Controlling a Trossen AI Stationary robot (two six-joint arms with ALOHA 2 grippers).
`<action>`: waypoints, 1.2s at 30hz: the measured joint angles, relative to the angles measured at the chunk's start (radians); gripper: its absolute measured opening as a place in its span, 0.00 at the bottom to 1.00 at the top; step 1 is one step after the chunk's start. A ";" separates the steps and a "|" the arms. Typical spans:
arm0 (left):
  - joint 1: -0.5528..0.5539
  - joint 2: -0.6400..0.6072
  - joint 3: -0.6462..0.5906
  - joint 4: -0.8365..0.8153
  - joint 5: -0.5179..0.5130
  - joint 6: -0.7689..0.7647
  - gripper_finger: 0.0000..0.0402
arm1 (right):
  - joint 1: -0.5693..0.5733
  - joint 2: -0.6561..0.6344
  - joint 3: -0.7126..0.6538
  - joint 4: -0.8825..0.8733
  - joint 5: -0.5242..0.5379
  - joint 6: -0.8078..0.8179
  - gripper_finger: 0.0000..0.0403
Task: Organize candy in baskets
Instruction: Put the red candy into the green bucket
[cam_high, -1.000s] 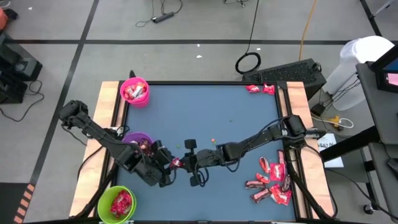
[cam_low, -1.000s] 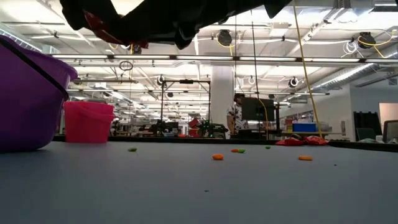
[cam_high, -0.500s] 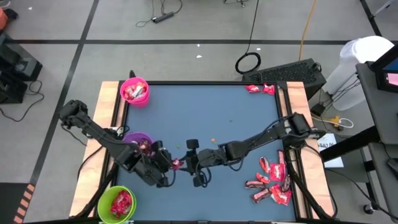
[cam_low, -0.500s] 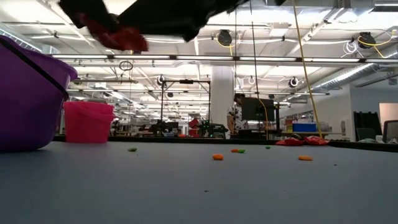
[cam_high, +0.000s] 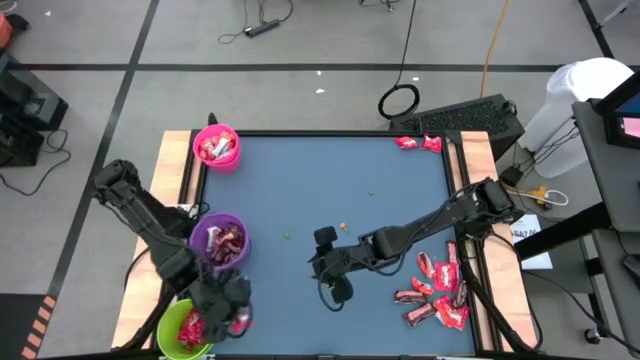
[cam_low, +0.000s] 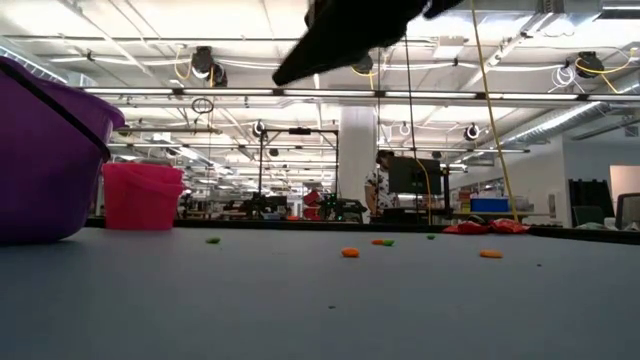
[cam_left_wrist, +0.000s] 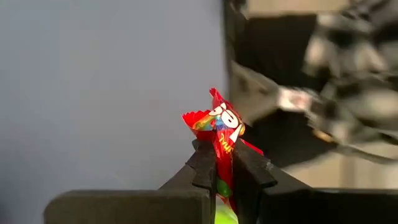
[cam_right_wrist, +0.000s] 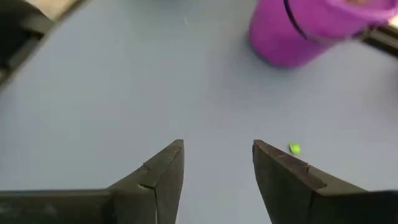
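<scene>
A red candy (cam_left_wrist: 222, 127) is in my left gripper (cam_high: 236, 318), which is shut on it just right of the lime green basket (cam_high: 184, 330) at the near left. That basket holds red candy. The purple basket (cam_high: 220, 241) and the pink basket (cam_high: 216, 146) stand along the left edge, each with candy inside. My right gripper (cam_right_wrist: 217, 163) hovers open over the table's middle (cam_high: 330, 265) with nothing between its fingers. A pile of candy (cam_high: 437, 292) lies at the near right. My left gripper pinches the red candy's wrapper (cam_left_wrist: 224, 155) between its two fingers. The wrapper's crimped upper end (cam_left_wrist: 214, 112) sticks out past the fingertips. The candy is lifted clear of the table.
Two more candies (cam_high: 418, 143) lie at the far right corner. Tiny orange and green specks (cam_low: 349, 252) dot the blue table top. The wooden side rails (cam_high: 172, 190) frame the table. The right arm's dark shape (cam_low: 350, 35) hangs across the top of the low view.
My left gripper has shut on the red candy that sat between both grippers near the table's middle. It has carried the candy toward the near left, down beside the green basket. My right gripper has drawn a little toward the right edge.
</scene>
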 joint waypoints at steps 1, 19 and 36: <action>-0.022 -0.001 0.001 0.000 0.030 -0.065 0.08 | -0.003 0.005 0.000 -0.007 0.001 0.001 0.45; -0.499 -0.021 0.002 -0.227 -0.308 -0.880 0.11 | -0.023 0.024 0.000 0.004 0.000 -0.004 0.45; -0.498 -0.041 0.001 -0.327 -0.450 -0.925 0.44 | -0.033 0.000 -0.002 -0.102 0.008 0.054 0.45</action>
